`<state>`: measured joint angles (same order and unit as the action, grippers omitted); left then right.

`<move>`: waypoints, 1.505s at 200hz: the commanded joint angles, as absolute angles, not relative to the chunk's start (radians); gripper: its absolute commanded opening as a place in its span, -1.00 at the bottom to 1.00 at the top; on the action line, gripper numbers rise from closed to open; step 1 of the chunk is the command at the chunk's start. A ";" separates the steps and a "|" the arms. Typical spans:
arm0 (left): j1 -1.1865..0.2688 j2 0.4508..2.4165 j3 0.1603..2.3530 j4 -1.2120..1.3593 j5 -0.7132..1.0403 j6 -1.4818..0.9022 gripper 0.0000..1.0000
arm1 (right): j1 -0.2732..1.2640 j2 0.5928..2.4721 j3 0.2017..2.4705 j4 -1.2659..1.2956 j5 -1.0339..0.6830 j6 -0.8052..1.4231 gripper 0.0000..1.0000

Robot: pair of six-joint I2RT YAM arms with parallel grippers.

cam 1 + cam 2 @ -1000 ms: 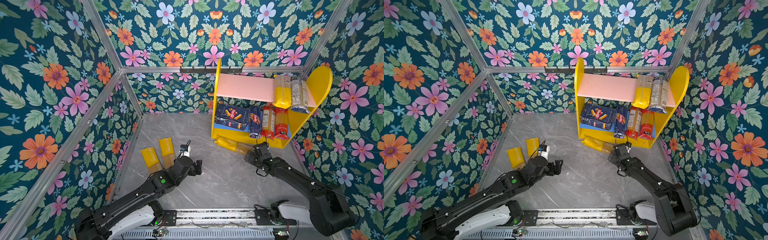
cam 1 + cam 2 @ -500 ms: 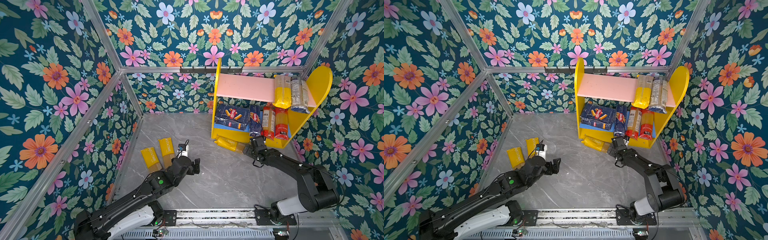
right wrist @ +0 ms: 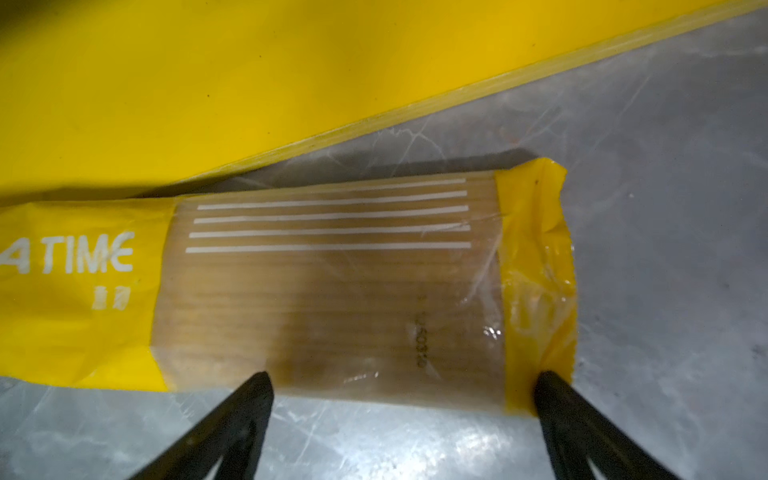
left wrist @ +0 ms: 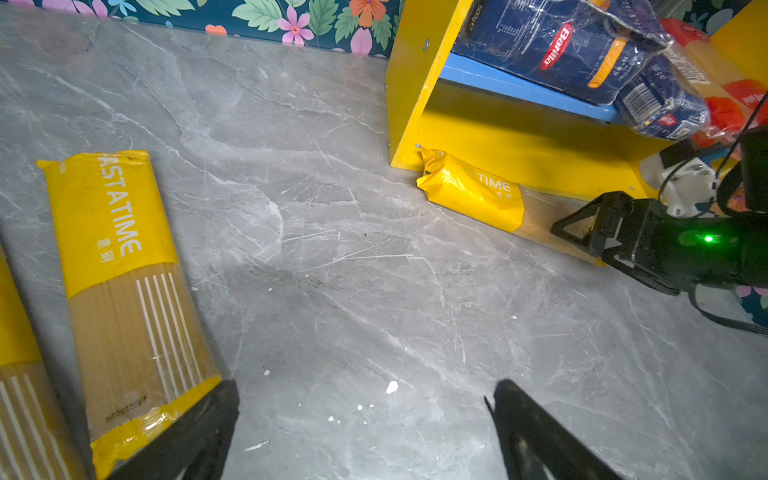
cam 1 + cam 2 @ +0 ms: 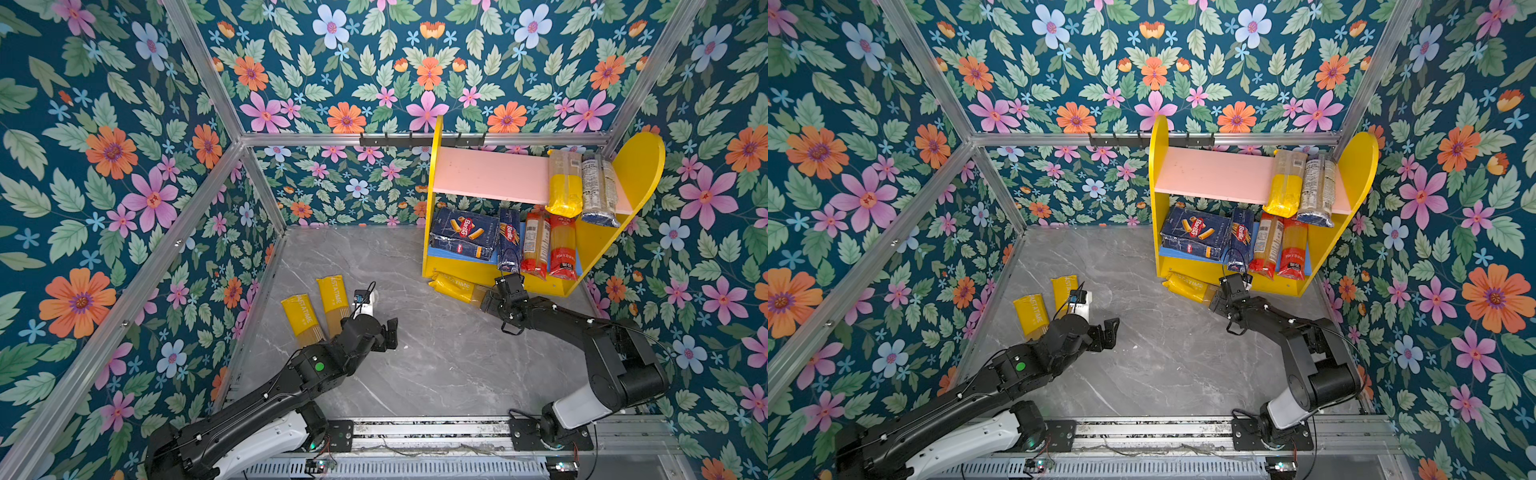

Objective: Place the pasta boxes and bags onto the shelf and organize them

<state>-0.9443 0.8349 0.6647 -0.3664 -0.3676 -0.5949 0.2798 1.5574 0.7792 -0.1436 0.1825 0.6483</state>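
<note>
Two yellow-ended bags (image 5: 332, 297) lie at nine o'clock from the left gripper (image 5: 390, 330), jaws apart. The right gripper (image 3: 403, 376), jaws apart, hangs over a third bag (image 3: 332, 291) at seven o'clock of the shelf (image 5: 640, 166).

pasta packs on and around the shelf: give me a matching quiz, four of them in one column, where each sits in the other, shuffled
Things
1. wide Barilla box
2. dark-blue-ended bag
3. yellow bag nearest the right arm
4. leftmost yellow bag

Places
a. on the table, along the front of the shelf base
b. on the pink upper board
c. on the table, well apart from the shelf
d. on the blue lower board

Pairs: 1-d, 2-b, 3-a, 4-c
</note>
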 commanded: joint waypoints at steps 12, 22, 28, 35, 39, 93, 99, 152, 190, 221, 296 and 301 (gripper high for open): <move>-0.943 0.810 0.656 -0.371 -0.376 -0.592 0.95 | 0.300 1.565 0.782 -0.140 0.132 0.672 0.97; -0.943 0.801 0.654 -0.376 -0.376 -0.595 0.95 | 0.314 1.568 0.786 -0.143 0.136 0.673 0.97; -0.943 0.794 0.652 -0.379 -0.377 -0.598 0.95 | 0.322 1.571 0.789 -0.145 0.136 0.675 0.97; -0.943 0.786 0.650 -0.384 -0.379 -0.600 0.95 | 0.333 1.576 0.794 -0.152 0.135 0.677 0.97; -0.943 0.782 0.648 -0.387 -0.379 -0.601 0.95 | 0.338 1.579 0.797 -0.155 0.135 0.679 0.97; -0.943 0.717 0.635 -0.438 -0.395 -0.618 0.95 | 0.465 1.597 0.808 -0.180 0.136 0.746 0.97; -0.943 0.710 0.634 -0.442 -0.394 -0.621 0.95 | 0.489 1.597 0.807 -0.189 0.142 0.758 0.97; -0.943 0.642 0.620 -0.482 -0.397 -0.636 0.94 | 0.706 1.601 0.840 -0.226 0.137 0.827 0.97; -0.943 0.573 0.613 -0.522 -0.395 -0.644 0.94 | 0.795 1.538 0.890 -0.326 0.184 0.797 0.97; -0.943 0.538 0.617 -0.562 -0.411 -0.643 0.94 | 0.794 1.420 0.866 -0.391 0.228 0.732 0.99; -0.943 0.560 0.611 -0.525 -0.401 -0.653 0.94 | 0.589 1.357 0.775 -0.326 0.170 0.585 0.99; -0.943 0.560 0.611 -0.523 -0.400 -0.655 0.93 | 0.564 1.352 0.764 -0.301 0.137 0.578 0.99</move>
